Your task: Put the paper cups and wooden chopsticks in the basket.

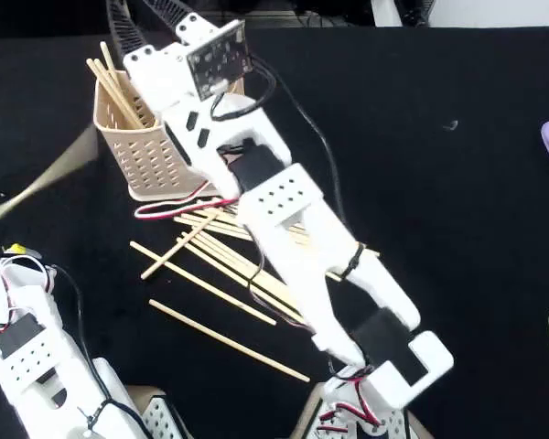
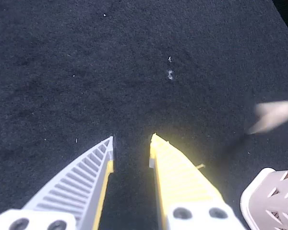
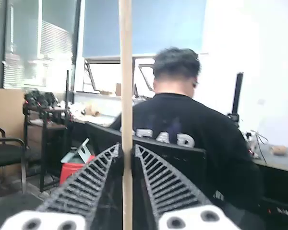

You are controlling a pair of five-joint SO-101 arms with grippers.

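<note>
Our right gripper [image 3: 127, 149] has its jaws clamped on one chopstick [image 3: 126, 72], held upright, we judge so that it can drop end-first into the basket [image 1: 151, 160] below the wrist, where a few sticks [image 1: 114, 82] stand. Our left gripper [image 2: 132, 139] hangs with jaws slightly apart and empty above the black table [image 2: 62, 72], probably parked out of the way. The loose chopsticks [image 1: 229, 274] lie scattered just beside the basket, under the right arm.
</note>
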